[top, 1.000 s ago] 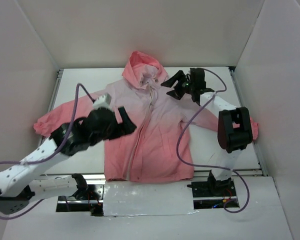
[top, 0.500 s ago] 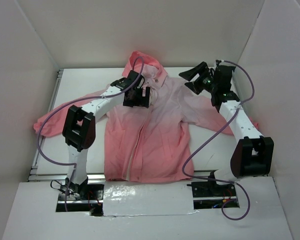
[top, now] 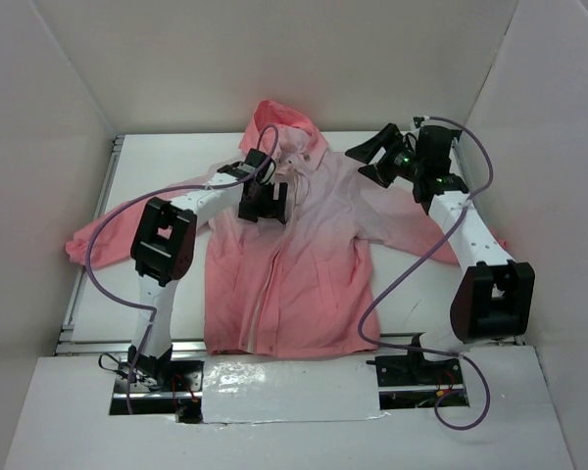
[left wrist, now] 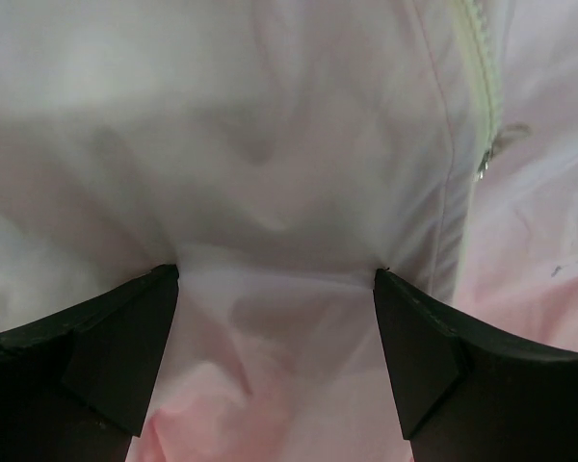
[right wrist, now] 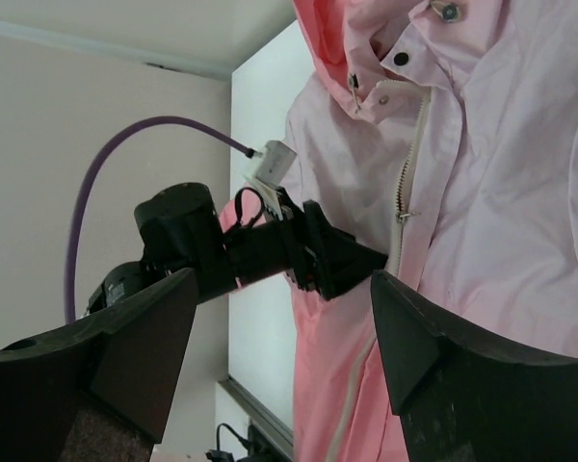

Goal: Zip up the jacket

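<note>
Two grippers are in view, both spread wide and both holding nothing. The left gripper is down on the chest of the jacket. Its fingertips appear to press on the pale cloth, which lies smooth between them, just left of the zipper. The small metal pull hangs beside the right fingertip and is not touched. The right gripper hangs in the air above the jacket's shoulder, just beside the hood, with its jaws mostly apart and well clear of the cloth.

One jacket lies flat and front up on the white tabletop. Its long axis runs from near to far, with the coral hem toward the arm bases and the hood toward the far wall. Its two sleeves stretch out to either side. One zipper runs up the middle of the front from hem to collar; I cannot tell how far up it is closed. Each of the two arms trails one purple cable.
</note>
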`<state>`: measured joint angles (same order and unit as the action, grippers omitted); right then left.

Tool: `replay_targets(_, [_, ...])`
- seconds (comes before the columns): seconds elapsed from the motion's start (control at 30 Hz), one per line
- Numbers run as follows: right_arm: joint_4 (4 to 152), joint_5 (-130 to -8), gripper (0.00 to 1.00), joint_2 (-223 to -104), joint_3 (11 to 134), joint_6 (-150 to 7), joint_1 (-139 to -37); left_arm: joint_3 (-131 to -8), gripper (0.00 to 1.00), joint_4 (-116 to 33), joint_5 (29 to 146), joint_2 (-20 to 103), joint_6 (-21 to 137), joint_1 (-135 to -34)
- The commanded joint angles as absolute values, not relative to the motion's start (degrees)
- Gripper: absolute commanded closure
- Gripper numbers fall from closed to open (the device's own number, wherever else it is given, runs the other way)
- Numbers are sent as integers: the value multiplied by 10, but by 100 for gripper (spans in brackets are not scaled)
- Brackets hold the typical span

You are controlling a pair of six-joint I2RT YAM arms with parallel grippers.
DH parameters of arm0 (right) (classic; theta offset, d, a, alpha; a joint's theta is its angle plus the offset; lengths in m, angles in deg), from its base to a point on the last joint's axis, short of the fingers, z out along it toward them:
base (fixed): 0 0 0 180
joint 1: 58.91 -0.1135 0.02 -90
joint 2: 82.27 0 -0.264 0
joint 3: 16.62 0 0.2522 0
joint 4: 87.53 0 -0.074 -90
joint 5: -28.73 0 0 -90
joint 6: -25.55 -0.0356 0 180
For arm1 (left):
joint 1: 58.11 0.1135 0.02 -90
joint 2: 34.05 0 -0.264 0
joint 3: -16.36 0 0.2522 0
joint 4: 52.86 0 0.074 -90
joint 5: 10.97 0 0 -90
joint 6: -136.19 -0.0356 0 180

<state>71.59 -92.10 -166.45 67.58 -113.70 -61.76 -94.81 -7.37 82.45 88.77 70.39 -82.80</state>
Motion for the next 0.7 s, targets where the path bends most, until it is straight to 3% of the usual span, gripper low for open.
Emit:
replay_targets(0.0, [735,-956,21,-1690,687,-1130,-619,-937,4,-109,871,875,726,-846])
replay_targets(0.17, [785,-987,21,-1715,668,-1174,-621,-942,1,-117,887,845,748,-855])
replay_targets(0.37, [784,-972,21,-1698,655,-1169,-622,-961,1,-75,819,823,760,-855])
replay_targets(0.67, [782,-963,21,-1684,646,-1172,-627,-950,5,-113,883,856,771,-859])
